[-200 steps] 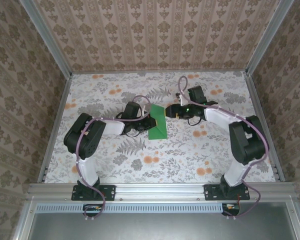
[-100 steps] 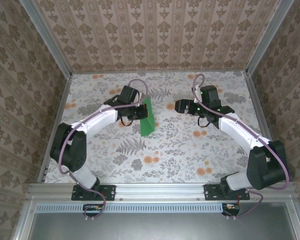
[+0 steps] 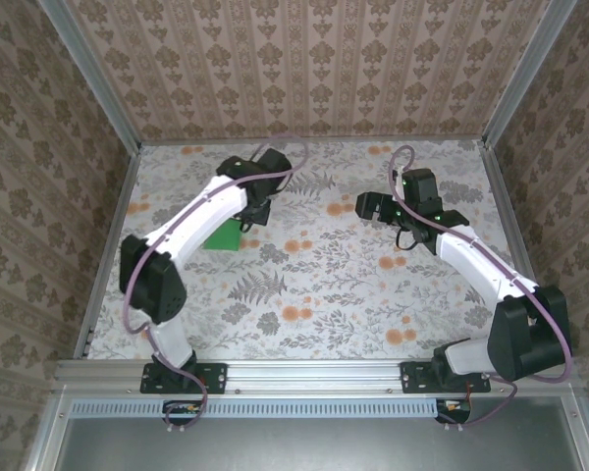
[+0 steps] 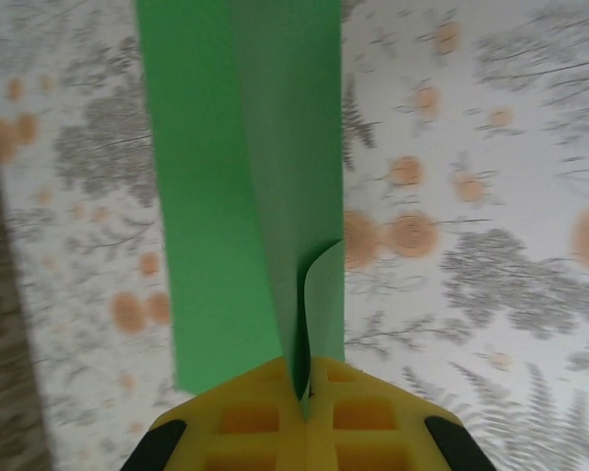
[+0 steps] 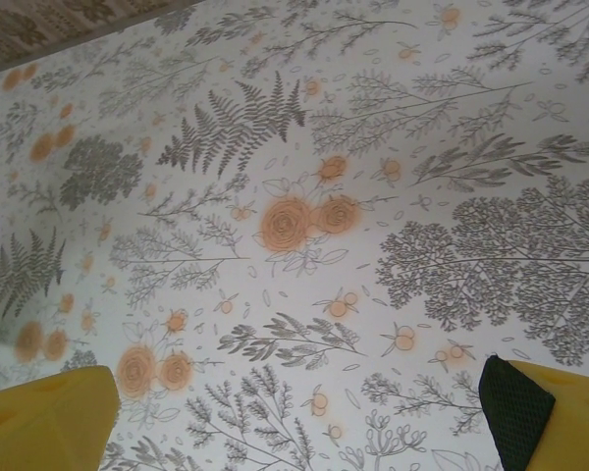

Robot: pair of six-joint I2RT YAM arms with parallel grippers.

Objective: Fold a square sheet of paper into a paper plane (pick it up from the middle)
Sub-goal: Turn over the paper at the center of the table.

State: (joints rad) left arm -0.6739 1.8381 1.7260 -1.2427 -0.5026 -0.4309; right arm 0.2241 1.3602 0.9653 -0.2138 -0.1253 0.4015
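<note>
Green square sheet of paper (image 4: 240, 196), seemingly folded, stretched lengthwise straight away from my left gripper (image 4: 304, 392) clamping it; right gripper (image 5: 294, 420) stood spread wide.

The sheet of paper (image 3: 222, 238) is found over the far left part of the bench (image 3: 314, 285), partly under the left arm (image 3: 201, 211). One end of it is pinched in the closed left claw (image 4: 304, 392), and the rest is stretched away from the claw. The right claw (image 3: 365, 204) is held well apart, to the right of the sheet, over the far right part of the bench. Its fingers (image 5: 49, 417) are spread wide, with bench surface seen between them. The bench is enclosed by walls (image 3: 314, 69) at the left, the right and behind.
</note>
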